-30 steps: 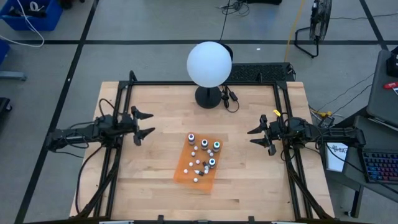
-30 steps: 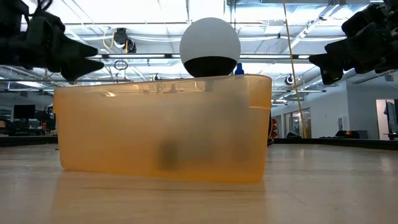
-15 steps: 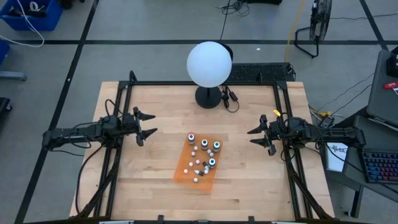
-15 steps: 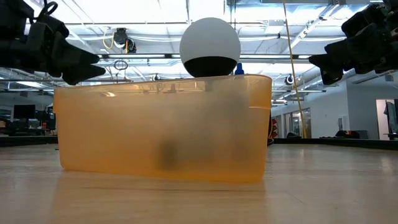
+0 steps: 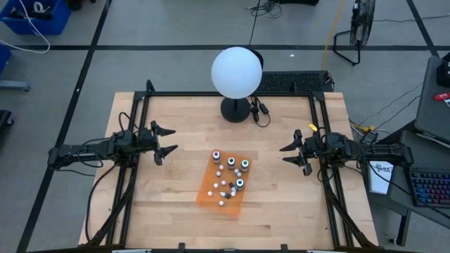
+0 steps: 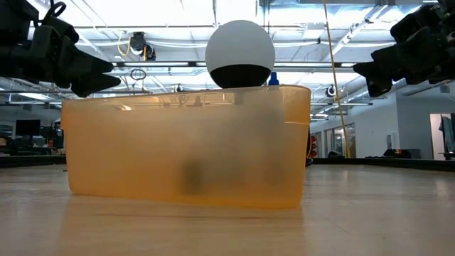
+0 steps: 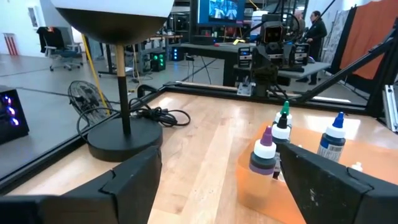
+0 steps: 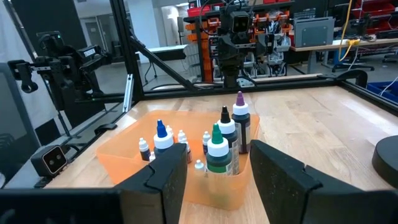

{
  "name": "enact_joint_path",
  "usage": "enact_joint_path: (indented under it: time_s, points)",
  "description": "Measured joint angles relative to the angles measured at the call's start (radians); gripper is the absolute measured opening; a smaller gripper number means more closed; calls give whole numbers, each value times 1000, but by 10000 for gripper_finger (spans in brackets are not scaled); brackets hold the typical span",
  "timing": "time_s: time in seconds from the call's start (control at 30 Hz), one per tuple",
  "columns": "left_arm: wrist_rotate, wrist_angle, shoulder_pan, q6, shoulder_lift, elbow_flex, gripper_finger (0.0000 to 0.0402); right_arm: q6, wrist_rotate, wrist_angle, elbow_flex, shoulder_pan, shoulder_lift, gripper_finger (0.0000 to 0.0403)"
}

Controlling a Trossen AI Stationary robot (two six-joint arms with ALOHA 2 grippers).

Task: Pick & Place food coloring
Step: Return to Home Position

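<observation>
The food coloring bottles [image 5: 228,176] stand upright on their bases inside an orange translucent tray [image 5: 207,200] at mid-table. Dark bottles with green [image 8: 217,152], blue [image 8: 163,140] and purple [image 8: 239,124] tops show in the right wrist view, with tinier whitish ones among them. My left gripper [image 5: 169,140] hovers open to the tray's left, above the table, with the purple-topped bottle [image 7: 264,152] ahead of it. My right gripper [image 5: 285,154] hovers open to the tray's right. In the low view the tray wall [image 6: 185,149] hides the bottles.
A big white globe lamp [image 5: 237,72] on a black base [image 5: 235,110] stands at the table's far middle, with a cable [image 7: 155,116] coiled beside it. A black frame [image 5: 144,95] runs along the table's left, right and far edges. Bare wood lies around the tray.
My left arm has barely moved. Its fingers stay open. The tray, bottles and right arm stand as before.
</observation>
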Motion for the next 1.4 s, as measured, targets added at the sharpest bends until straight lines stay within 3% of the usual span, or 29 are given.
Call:
enact_joint_path:
  time_s: [1.4]
  points:
    - [2,0,0,0,0,1,306,0,0,0,0,0,0,165]
